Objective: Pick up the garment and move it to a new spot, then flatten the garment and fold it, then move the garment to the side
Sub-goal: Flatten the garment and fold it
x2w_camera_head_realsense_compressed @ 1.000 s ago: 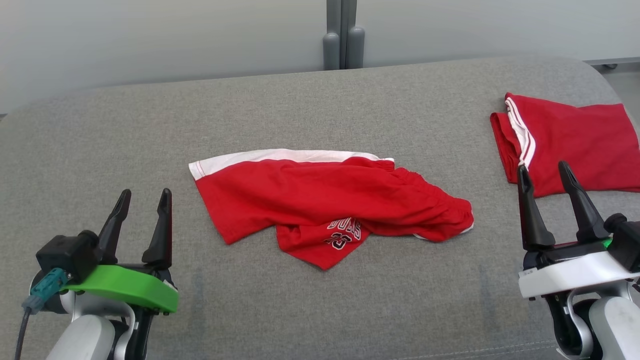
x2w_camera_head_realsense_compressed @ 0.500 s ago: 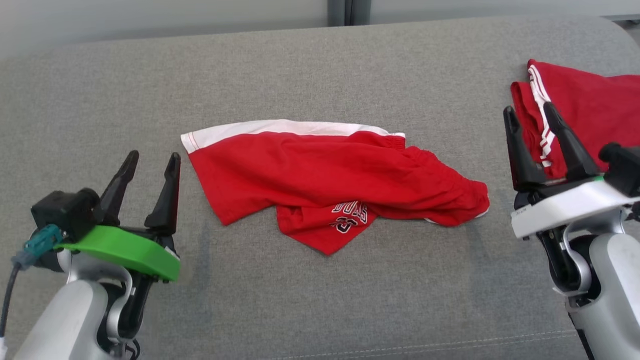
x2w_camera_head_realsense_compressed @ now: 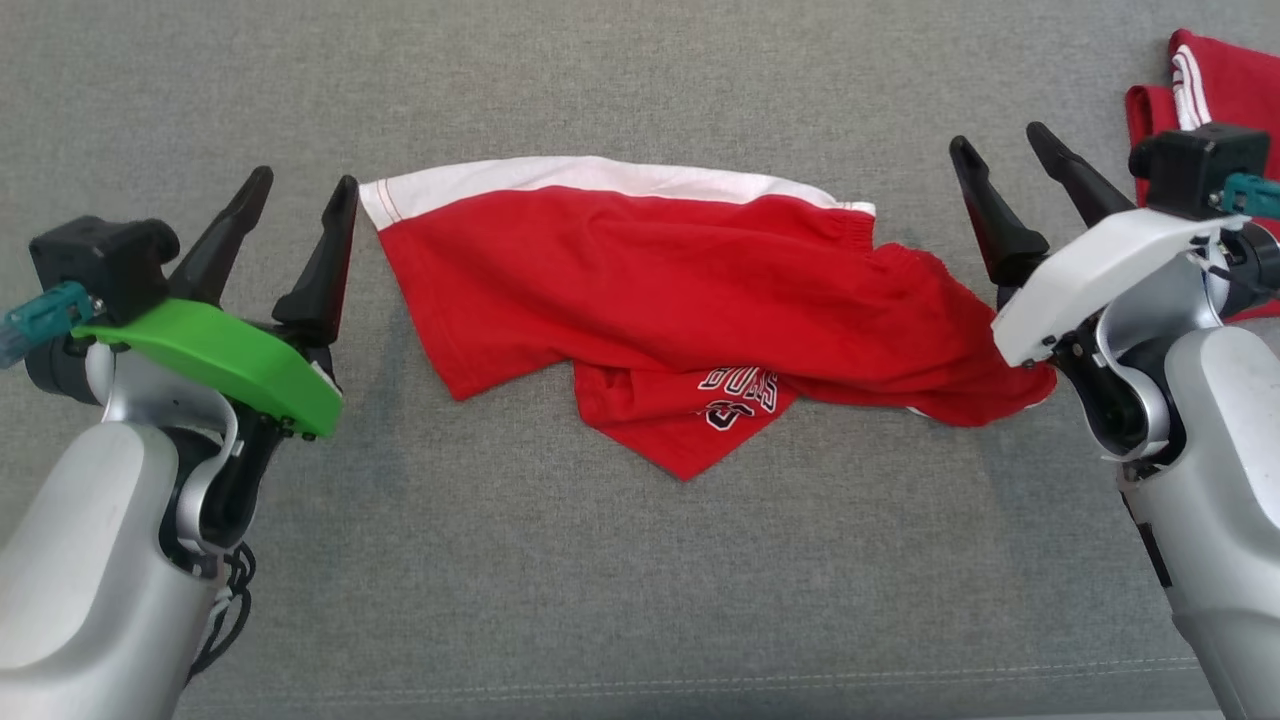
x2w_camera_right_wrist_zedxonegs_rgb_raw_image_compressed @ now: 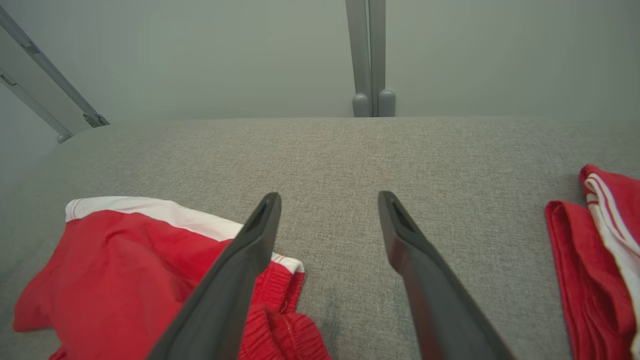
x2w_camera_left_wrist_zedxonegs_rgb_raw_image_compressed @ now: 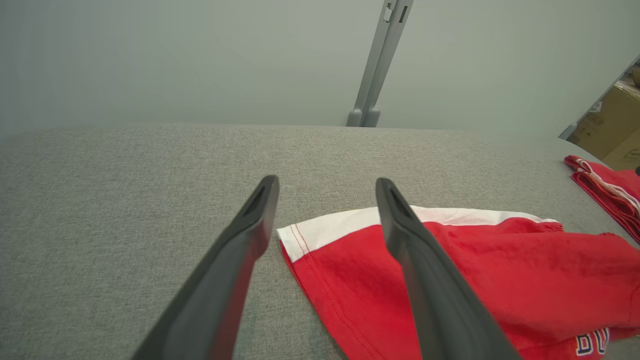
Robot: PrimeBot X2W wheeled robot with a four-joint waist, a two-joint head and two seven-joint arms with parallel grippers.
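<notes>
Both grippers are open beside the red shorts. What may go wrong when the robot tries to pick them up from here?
1. The red shorts lie crumpled, with the lettered leg partly under the rest; a grasp of one layer may lift them twisted.
2. The folded red garment lies near the right gripper; that arm may drag it.
3. The left gripper stands at the white hem corner; it may miss the thin edge and pinch the grey upholstery instead.

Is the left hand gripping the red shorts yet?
No, the left hand is open beside the white-banded corner of the red shorts, clamping nothing.
</notes>
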